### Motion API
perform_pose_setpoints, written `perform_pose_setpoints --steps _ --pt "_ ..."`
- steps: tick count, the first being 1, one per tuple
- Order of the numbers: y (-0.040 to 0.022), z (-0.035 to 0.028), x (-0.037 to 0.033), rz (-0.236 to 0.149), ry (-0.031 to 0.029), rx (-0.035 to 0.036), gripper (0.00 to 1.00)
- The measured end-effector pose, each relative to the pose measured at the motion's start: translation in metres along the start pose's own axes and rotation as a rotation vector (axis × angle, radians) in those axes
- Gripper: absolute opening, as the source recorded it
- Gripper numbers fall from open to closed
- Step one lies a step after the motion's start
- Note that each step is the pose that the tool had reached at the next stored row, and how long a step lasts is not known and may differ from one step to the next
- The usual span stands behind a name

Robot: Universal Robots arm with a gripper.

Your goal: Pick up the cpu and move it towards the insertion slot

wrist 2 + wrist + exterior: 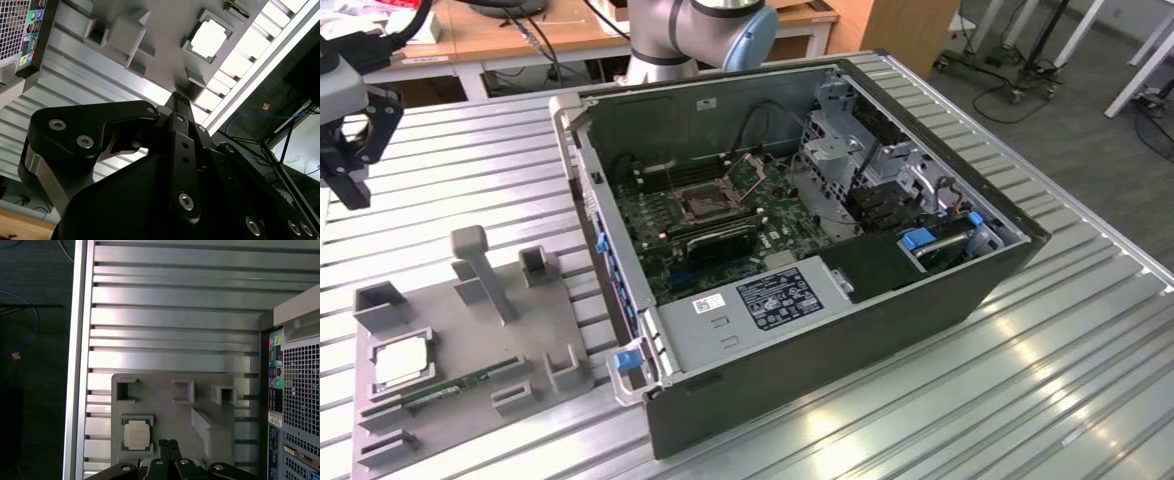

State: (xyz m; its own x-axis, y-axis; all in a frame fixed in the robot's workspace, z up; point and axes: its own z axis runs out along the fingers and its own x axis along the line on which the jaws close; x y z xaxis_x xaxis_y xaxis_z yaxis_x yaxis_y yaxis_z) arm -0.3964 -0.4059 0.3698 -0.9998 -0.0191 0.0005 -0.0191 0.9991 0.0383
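Black gripper (350, 195), fingers pressed together with nothing between them. It hangs in the air at the exterior view's far left, above the table and clear of every part. In both wrist views the joined fingertips (168, 444) (181, 96) point down towards the grey holder plate.

Grey holder plate (480, 335): lies flat on the table at the exterior view's near left. It carries raised blocks, upright posts and square pockets.

The cpu (400, 362): silver-grey square chip with a pale rim, lying flat in a shallow seat on the near-left part of the plate. It is not gripped and sits well apart from the fingers. It shows bright in the second wrist view (209, 40) and in the first wrist view (136, 434).

Green memory stick (443, 390): long and narrow, lying on the plate just beside the cpu, on its near side.

Computer case (854, 330): dark tower lying on its side to the right of the plate, side panel off, green board exposed.

The insertion slot (707, 205): square dark socket in a silver frame on the board, in the far left part of the case, well apart from the cpu.

Silver metal box (761, 300): labelled, set along the near wall inside the case.

Ribbed aluminium table (1014, 400): bears plate and case.

Grey arm (694, 30): stands beyond the far side of the case.
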Motion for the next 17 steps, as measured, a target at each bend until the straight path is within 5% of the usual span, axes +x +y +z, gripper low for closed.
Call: perform_pose_setpoints --steps 17 --pt "-0.0054 -0.0002 0.0001 0.000 0.0000 0.0001 0.11"
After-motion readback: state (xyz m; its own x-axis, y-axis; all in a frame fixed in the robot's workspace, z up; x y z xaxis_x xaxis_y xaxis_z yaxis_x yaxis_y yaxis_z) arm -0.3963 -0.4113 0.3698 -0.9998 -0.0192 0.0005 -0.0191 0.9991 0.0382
